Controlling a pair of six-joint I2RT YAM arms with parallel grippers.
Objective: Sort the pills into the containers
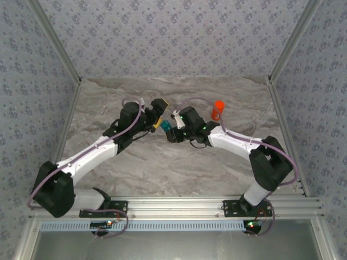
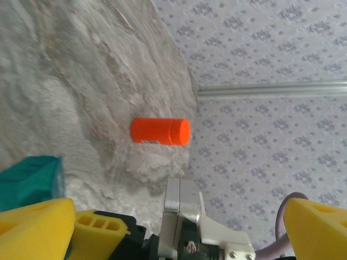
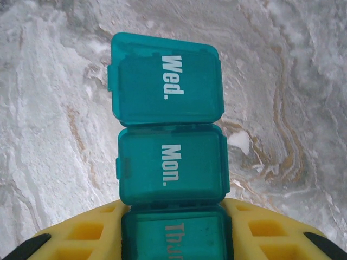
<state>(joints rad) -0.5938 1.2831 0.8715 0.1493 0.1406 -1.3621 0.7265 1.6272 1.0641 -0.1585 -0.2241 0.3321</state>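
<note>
A teal-blue pill box (image 3: 169,130) with lids marked Wed., Mon. and Thu. sticks out from my right gripper (image 3: 176,234). Its yellow fingers (image 3: 81,235) are shut on the Thu. end, and the box hangs over the marble table. From above, the right gripper (image 1: 173,133) holds the box (image 1: 165,129) at the table's middle. My left gripper (image 1: 158,115) sits just left of it, yellow fingers (image 2: 35,227) spread wide open around nothing. A corner of the box (image 2: 30,181) shows beside the left finger. The pills are out of view.
An orange cylindrical bottle (image 1: 218,110) with an orange cap stands on the marble table (image 1: 162,168) right of the grippers; it also shows ahead of the left gripper as the bottle (image 2: 160,131). Patterned walls close in the back and sides.
</note>
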